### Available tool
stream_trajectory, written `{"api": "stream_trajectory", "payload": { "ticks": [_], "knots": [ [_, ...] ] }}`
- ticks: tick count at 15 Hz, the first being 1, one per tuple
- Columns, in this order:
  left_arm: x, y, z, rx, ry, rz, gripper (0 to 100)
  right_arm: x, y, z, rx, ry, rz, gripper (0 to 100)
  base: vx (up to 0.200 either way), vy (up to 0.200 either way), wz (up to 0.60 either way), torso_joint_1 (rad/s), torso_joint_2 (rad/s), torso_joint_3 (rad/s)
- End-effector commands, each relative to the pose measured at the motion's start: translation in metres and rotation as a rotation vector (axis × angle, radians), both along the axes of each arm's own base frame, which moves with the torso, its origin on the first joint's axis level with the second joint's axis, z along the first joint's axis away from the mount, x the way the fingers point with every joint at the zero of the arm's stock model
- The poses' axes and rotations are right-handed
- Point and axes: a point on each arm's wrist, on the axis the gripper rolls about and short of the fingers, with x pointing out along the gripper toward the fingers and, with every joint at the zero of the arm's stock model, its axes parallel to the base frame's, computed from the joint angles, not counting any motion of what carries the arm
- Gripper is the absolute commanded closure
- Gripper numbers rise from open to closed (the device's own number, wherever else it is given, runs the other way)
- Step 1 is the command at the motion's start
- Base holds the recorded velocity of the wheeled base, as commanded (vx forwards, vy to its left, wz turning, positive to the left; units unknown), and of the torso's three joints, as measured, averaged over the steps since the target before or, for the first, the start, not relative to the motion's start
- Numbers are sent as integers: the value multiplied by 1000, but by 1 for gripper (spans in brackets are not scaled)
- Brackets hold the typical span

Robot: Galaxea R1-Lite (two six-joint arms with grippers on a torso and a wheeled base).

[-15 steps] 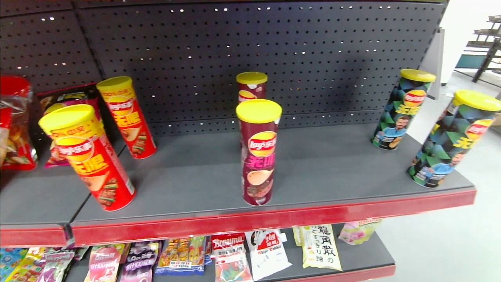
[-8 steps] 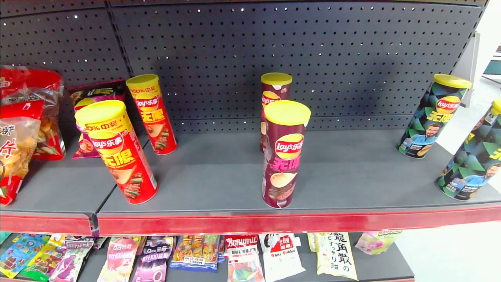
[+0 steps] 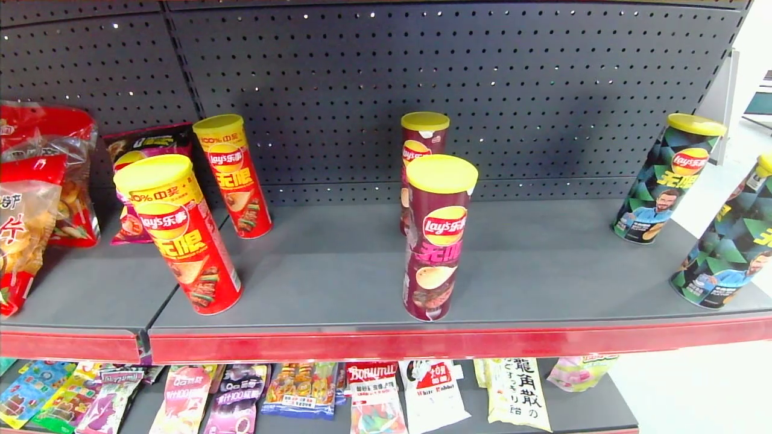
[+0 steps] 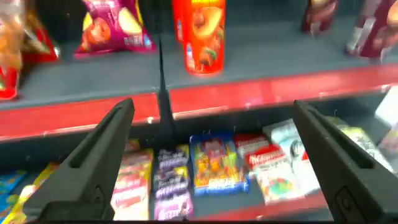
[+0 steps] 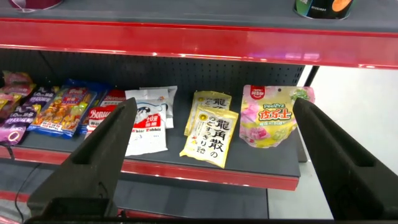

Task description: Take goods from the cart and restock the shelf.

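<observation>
The grey shelf [image 3: 338,271] with a red front edge carries yellow-lidded chip cans, all upright: two red cans [image 3: 178,232], two maroon cans [image 3: 439,235] in the middle, and two green-patterned cans [image 3: 669,178] at the right end. My left gripper [image 4: 212,109] is open and holds nothing; it faces the shelf's red edge [image 4: 249,96] below a red can [image 4: 199,37]. My right gripper [image 5: 214,106] is open too, nothing between its fingers, and faces the lower shelf's snack bags [image 5: 211,134].
Red and purple snack bags [image 3: 36,181] fill the shelf's left end. Small snack packets [image 3: 374,398] lie in a row on the lower shelf. A dark pegboard wall [image 3: 362,78] backs the shelf. Bare shelf lies between the can groups.
The head camera swung, so the whole picture shifted to the right a second ago; it has held almost still since. The cans and bags have not moved.
</observation>
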Motion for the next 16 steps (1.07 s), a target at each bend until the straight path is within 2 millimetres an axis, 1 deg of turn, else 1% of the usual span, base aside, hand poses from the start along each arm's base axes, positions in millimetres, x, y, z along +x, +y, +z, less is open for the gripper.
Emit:
{"api": "stream_trajectory", "payload": {
  "ticks": [1,2,3,7,8,9,11,14,15,16],
  "knots": [
    [-7,1,17,-31,-49,42,0,0,0,0,-1,0,1,0,0,0,0,0,0,0],
    [-11,2,24,-91,-51,68,0,0,0,0,-1,0,-1,0,0,0,0,0,0,0],
    [-12,2,26,-111,-50,79,0,0,0,0,-1,0,-1,0,0,0,0,0,0,0],
    [-17,2,34,-115,-79,58,0,0,0,0,-1,0,-2,0,0,0,0,0,0,0],
    [-25,0,48,-108,-135,8,0,0,0,0,-1,0,-1,0,0,0,0,0,0,0],
    [-29,0,56,-104,-162,-16,0,0,0,0,-1,0,-2,0,0,0,0,0,0,0],
    [-32,0,60,-109,-180,-23,0,0,0,0,-1,0,-1,0,0,0,0,0,0,0],
    [-30,0,56,-183,-153,-40,0,0,0,0,-1,0,-2,0,0,0,0,0,0,0],
    [-25,0,50,-185,-125,-48,0,0,0,0,-1,0,-1,0,0,0,0,0,0,0],
    [-11,-1,24,-178,-37,-45,0,0,0,0,-1,0,-1,0,0,0,0,0,0,0]
  ]
}}
